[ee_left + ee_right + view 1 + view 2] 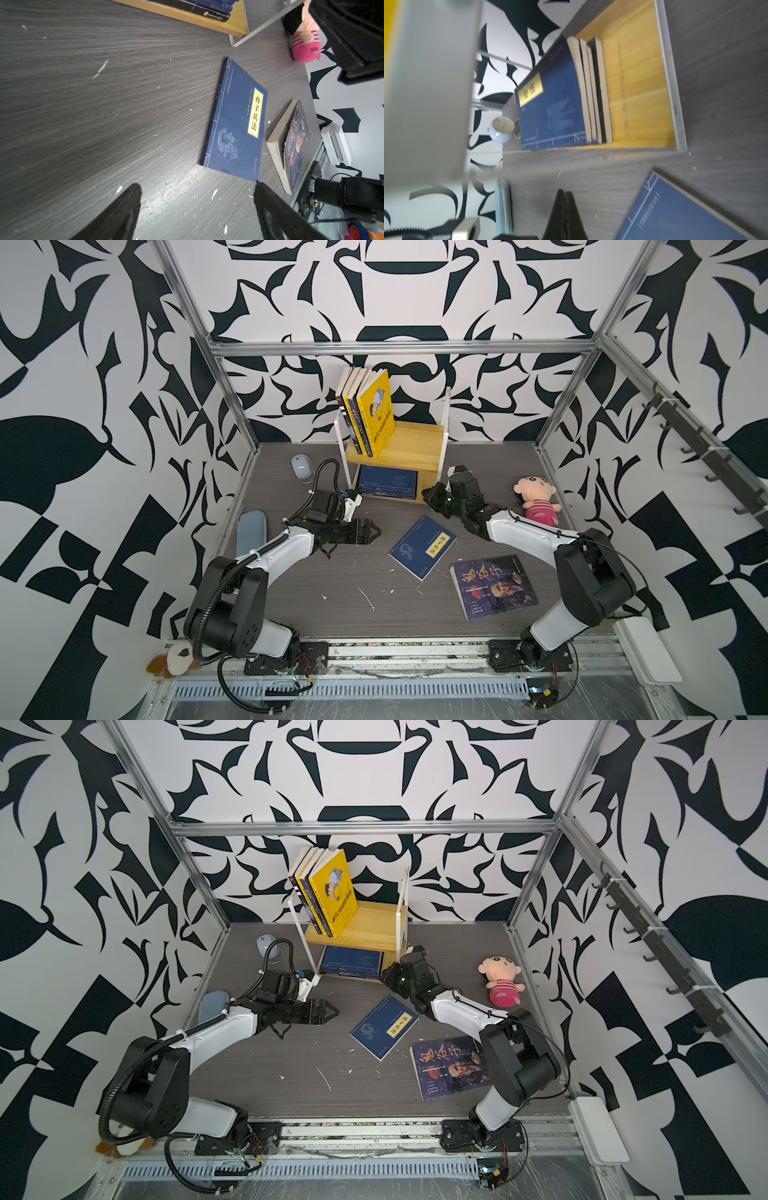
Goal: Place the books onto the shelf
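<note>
Near right lies the dark book (494, 587); the blue book (422, 546) lies in the middle. The left pincer (196, 185) is spread wide, the right pincer (565, 192) pressed together, empty. Bumping the far shelf (415, 435) might topple its leaning books (370, 414).

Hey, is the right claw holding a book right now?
No, the right claw is shut with its tips pressed together over the table, and nothing sits between them.
</note>
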Tool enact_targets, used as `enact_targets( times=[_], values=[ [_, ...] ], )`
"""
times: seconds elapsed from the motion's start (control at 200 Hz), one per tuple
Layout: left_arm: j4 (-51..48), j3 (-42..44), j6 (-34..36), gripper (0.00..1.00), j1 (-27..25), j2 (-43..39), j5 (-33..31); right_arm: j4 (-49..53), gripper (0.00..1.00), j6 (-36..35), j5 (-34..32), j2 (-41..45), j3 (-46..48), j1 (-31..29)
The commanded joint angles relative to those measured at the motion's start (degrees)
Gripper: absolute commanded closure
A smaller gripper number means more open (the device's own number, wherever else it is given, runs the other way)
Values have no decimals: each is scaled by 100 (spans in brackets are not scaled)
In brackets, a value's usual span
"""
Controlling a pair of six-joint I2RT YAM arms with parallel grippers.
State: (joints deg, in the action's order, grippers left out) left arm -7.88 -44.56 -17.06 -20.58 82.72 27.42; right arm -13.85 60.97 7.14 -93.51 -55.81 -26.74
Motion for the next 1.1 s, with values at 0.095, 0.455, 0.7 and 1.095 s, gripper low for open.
enact_targets(
  times=[0.095, 0.455, 0.7, 1.095],
  values=[
    [58, 72, 18, 11, 19, -157, 16, -386, 100, 313, -93, 1, -242, 449],
    [50, 59, 49, 11, 42, -172, 1, -239, 100, 200, 206, -239, -448, 955],
    [23, 73, 45, 11, 106, -232, 11, -250, 100, 238, 465, -451, -597, 1230],
    [262, -40, -112, 11, -117, 12, 296, 1679, 65, -154, 87, 1388, 1037, 887]
  ],
)
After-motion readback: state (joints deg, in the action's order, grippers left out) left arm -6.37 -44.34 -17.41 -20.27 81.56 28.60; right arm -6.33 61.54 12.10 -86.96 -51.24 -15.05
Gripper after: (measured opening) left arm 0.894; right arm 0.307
